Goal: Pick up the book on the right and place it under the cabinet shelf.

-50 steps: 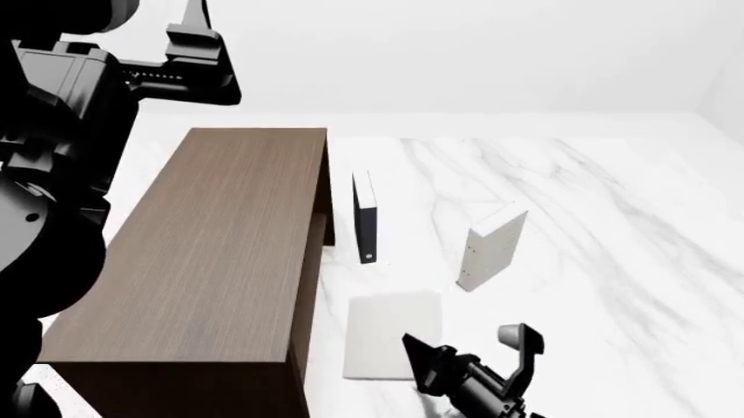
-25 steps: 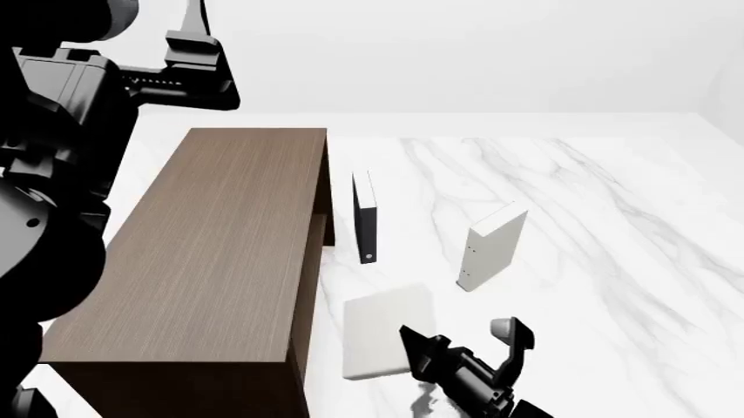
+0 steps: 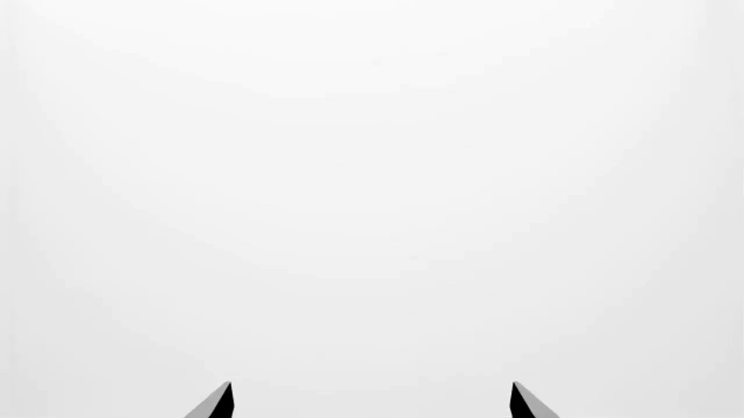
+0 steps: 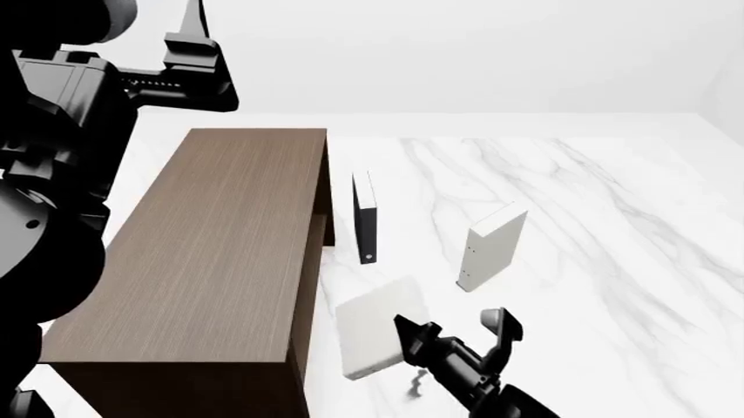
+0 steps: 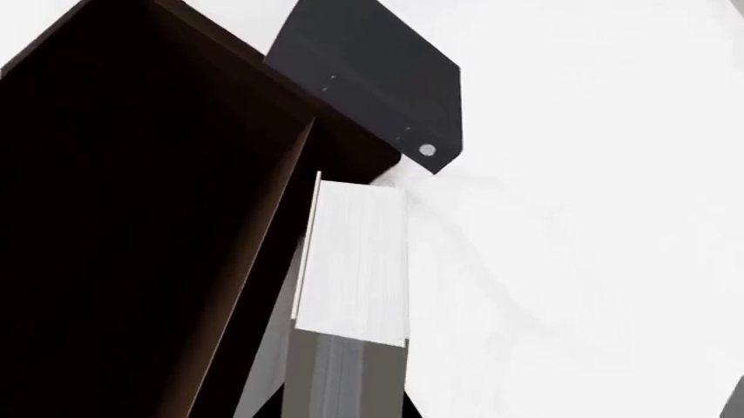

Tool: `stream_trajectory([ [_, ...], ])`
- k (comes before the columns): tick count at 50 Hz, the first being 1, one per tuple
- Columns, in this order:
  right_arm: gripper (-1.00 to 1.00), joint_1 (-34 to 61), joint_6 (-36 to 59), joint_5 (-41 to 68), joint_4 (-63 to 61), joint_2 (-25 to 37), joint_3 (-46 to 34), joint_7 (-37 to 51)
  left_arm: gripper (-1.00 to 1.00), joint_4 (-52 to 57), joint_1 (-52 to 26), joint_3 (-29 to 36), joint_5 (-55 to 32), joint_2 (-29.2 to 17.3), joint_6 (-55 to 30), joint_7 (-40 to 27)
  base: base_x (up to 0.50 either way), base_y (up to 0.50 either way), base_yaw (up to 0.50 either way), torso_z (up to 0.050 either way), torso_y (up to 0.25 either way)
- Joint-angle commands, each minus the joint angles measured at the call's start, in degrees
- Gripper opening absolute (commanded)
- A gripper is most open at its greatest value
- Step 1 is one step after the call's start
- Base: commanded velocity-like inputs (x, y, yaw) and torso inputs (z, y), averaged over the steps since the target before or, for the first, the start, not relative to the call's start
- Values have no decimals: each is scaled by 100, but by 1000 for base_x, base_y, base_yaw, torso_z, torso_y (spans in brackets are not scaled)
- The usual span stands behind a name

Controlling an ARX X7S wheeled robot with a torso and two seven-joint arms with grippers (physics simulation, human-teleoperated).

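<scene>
The book [image 4: 369, 329], thin with a plain pale cover, hangs tilted just off the marble floor, close to the open side of the dark brown cabinet [image 4: 209, 252]. My right gripper [image 4: 409, 340] is shut on the book's right edge. In the right wrist view the book [image 5: 355, 261] runs edge-on out of the right gripper [image 5: 334, 409] toward the cabinet shelf [image 5: 273, 235], a dark board inside the box. My left gripper [image 4: 200, 65] is raised high at the far left. In the left wrist view the left gripper [image 3: 369, 402] is open on blank white.
A black book [image 4: 366, 222] stands upright by the cabinet's far corner. A thicker white book [image 4: 489, 248] stands to the right of it. White marble floor [image 4: 581, 218] stretches to the right and back. The left arm's black body fills the left edge.
My right gripper has moved left and away from me with the book. The book has come off the floor, tilted, and shifted toward the cabinet. The left arm is still.
</scene>
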Motion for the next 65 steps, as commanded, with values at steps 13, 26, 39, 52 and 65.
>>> stream_trajectory([
  [13, 100, 66, 23, -451, 902, -196, -602, 114, 100, 44, -83, -36, -134, -25, -72, -78, 4, 0, 5, 0, 0],
  [26, 100, -48, 69, -535, 564, -14, -675, 431, 100, 10, -82, 16, -126, -30, -13, -67, 0, 0, 0, -3, 0],
  [39, 100, -330, -129, -954, -327, 453, -842, 1282, 100, 10, 10, 0, -148, -51, 80, -41, 0, 0, 0, -1, 0],
  [52, 100, -552, -151, -1499, -988, 891, -1153, 2036, 100, 57, 95, -56, -213, -87, 109, -59, 0, 0, 0, -1, 0],
  [65, 100, -597, -57, -1650, -1524, 1306, -1192, 2464, 100, 35, 134, -25, -201, -105, 175, -52, 0, 0, -1, -1, 0],
])
